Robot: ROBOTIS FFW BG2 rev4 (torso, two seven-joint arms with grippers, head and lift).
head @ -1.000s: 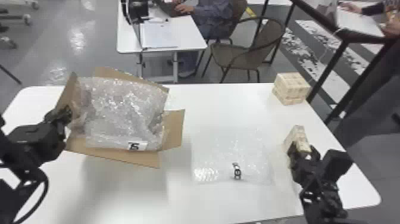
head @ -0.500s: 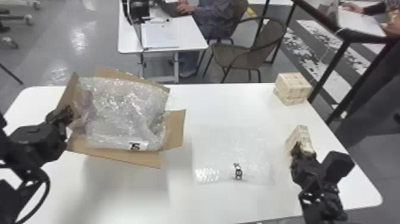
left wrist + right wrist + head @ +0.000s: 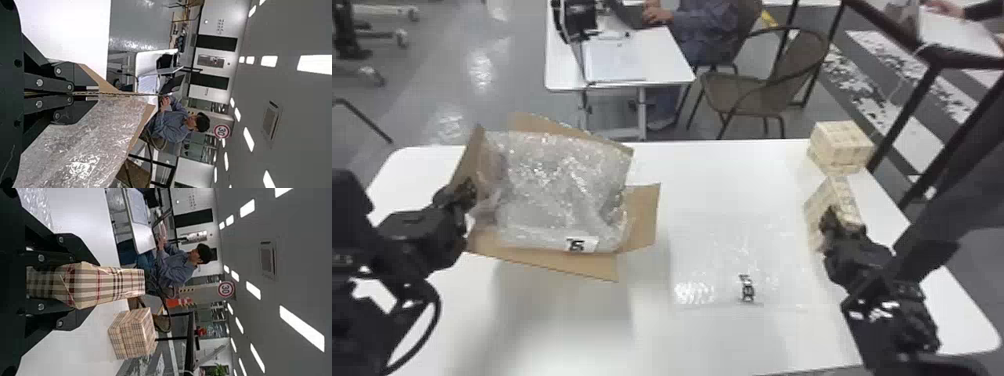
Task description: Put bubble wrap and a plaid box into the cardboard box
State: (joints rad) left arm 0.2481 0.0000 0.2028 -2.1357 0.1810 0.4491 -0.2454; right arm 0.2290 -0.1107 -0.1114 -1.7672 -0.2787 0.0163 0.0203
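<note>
- White tabletop (image 3: 722,340), spread wide ahead of me. My head view has swung slightly, so everything on it sits a little further right than a second ago.
- Open carton (image 3: 643,215), on the tabletop's left side, flaps splayed. Against the tabletop it looks unmoved.
- Bubble wrap (image 3: 557,190), heaped in the carton and bulging up to its flaps. I judge that it may have to go lower to leave room.
- Flat wrap (image 3: 717,250), a clear sheet lying between the carton and my right arm.
- Spare boxes (image 3: 842,145), plaid, stacked at the far right corner.
- Plaid box (image 3: 105,284), near the tabletop's right side, clamped between the fingers of my right tool (image 3: 842,222). This is the real change: box and tool have moved up the head view, which I read as a lift starting. Next it should travel left, over the flat wrap, to the carton.
- Left flap (image 3: 464,160) of the carton, pinched by my left tool (image 3: 467,192), its fingers together on the cardboard. If that pull slips, the flap could fold across the opening.
- Two labels: one on the heaped wrap (image 3: 582,244), one on the flat wrap (image 3: 747,289). Both carry dark print, which I leave unread.
</note>
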